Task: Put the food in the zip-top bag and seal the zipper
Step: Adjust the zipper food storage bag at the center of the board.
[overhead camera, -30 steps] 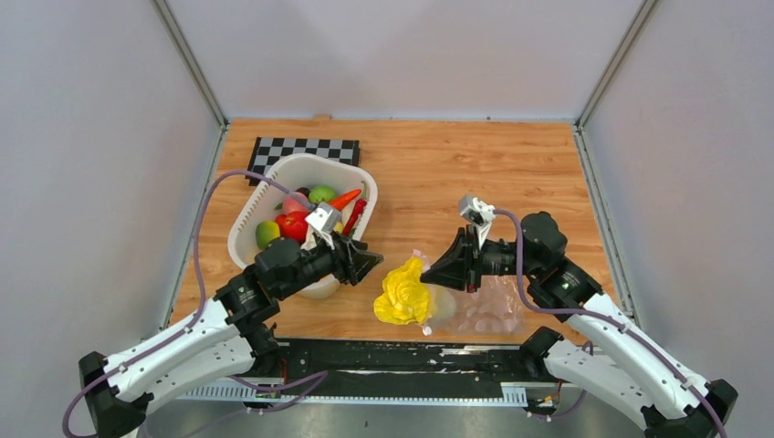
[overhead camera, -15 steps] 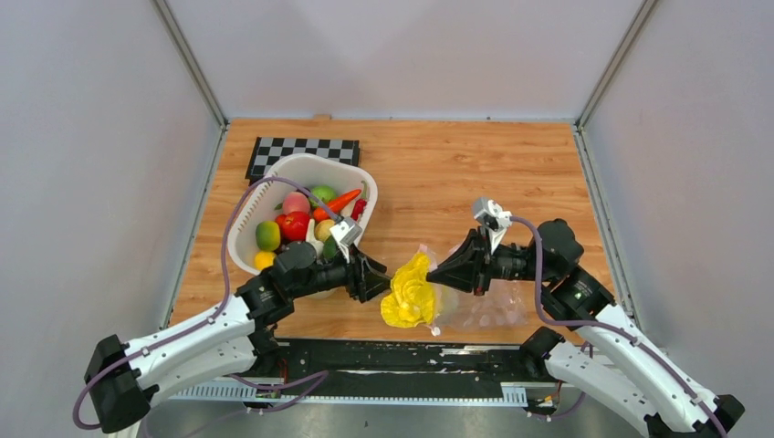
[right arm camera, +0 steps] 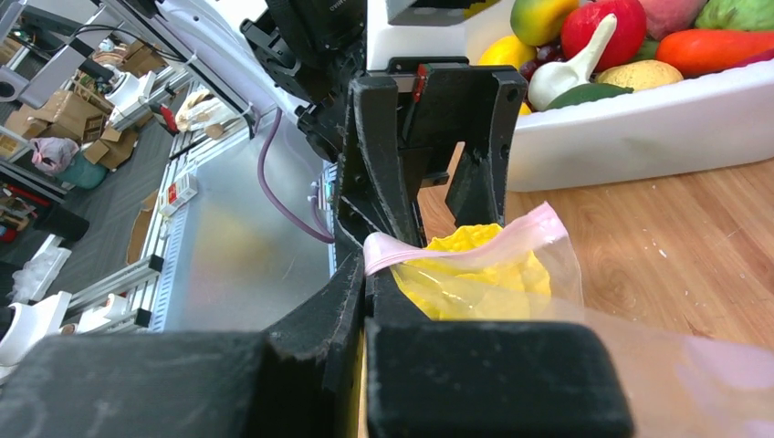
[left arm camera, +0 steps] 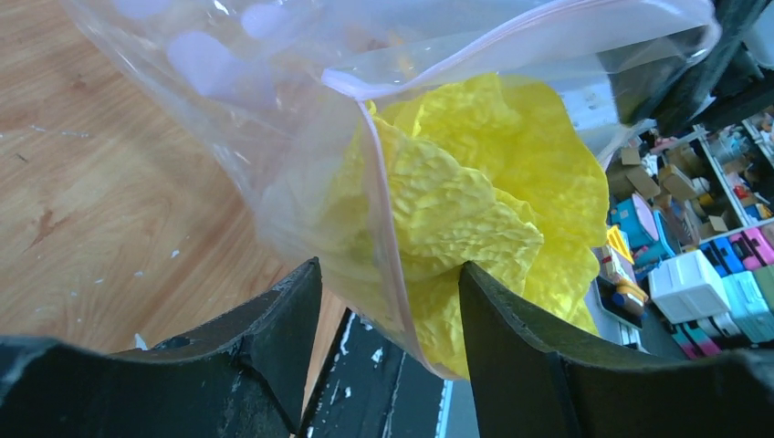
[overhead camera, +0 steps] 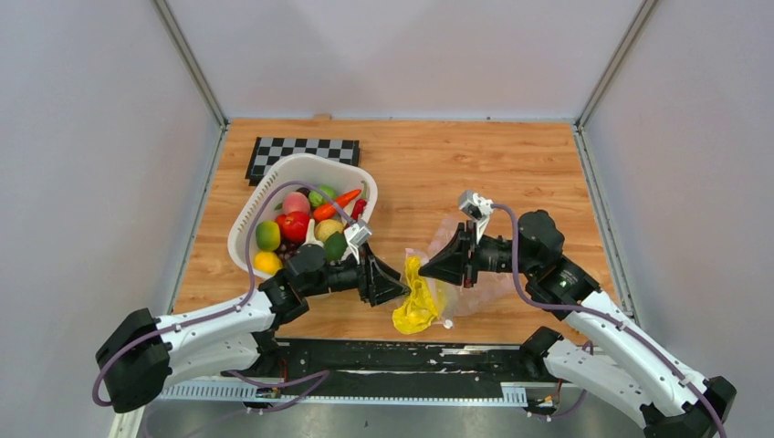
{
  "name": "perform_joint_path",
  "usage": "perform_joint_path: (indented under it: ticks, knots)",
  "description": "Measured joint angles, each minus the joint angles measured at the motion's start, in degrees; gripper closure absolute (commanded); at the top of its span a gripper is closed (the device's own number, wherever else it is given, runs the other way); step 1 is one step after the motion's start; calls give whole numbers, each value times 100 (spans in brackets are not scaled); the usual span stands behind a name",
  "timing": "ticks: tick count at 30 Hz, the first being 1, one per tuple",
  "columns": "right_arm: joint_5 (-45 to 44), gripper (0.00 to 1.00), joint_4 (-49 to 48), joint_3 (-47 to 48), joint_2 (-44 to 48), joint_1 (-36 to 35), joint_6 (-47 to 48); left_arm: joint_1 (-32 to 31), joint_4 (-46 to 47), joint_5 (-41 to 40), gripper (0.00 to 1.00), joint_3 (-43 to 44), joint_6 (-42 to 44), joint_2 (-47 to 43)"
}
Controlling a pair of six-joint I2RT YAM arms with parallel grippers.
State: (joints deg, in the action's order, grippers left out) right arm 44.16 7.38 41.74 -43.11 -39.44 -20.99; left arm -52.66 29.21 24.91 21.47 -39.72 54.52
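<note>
The clear zip-top bag (overhead camera: 475, 285) lies at the table's near middle with its mouth raised. My right gripper (overhead camera: 429, 267) is shut on the pink zipper strip (right arm camera: 475, 246) at the mouth's corner. The yellow cabbage (overhead camera: 415, 303) sits half in the mouth and hangs down toward the table's front edge. My left gripper (overhead camera: 391, 286) is open, its fingers (left arm camera: 274, 338) standing either side of the cabbage (left arm camera: 484, 182) and the bag's lower lip (left arm camera: 274, 119). The other food, including a tomato (overhead camera: 293, 224), carrot (overhead camera: 336, 203) and lemon (overhead camera: 266, 263), lies in the white basket.
The white slotted basket (overhead camera: 274, 178) stands at the left behind my left arm. A checkerboard card (overhead camera: 301, 151) lies behind it. The black rail (overhead camera: 402, 356) runs along the table's front edge just below the cabbage.
My left gripper has moved right from the basket to the cabbage. My right gripper has kept hold of the bag's mouth, and the cabbage now hangs lower and tilted.
</note>
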Motion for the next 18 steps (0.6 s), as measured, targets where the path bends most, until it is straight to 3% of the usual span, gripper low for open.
perform_joint_path:
  ticks: [7, 11, 15, 18]
  knots:
    - [140, 100, -85, 0, 127, 2, -59, -68, -184, -415, 61, 0, 42, 81]
    - [136, 100, -76, 55, 254, 2, -55, -72, -361, -671, 68, 0, 101, 39]
    - [136, 100, -76, 107, 243, 2, -50, -79, -699, -887, 66, 44, 221, -129]
    - [151, 100, -98, 107, 195, 2, -63, -83, -767, -929, 57, 94, 280, -179]
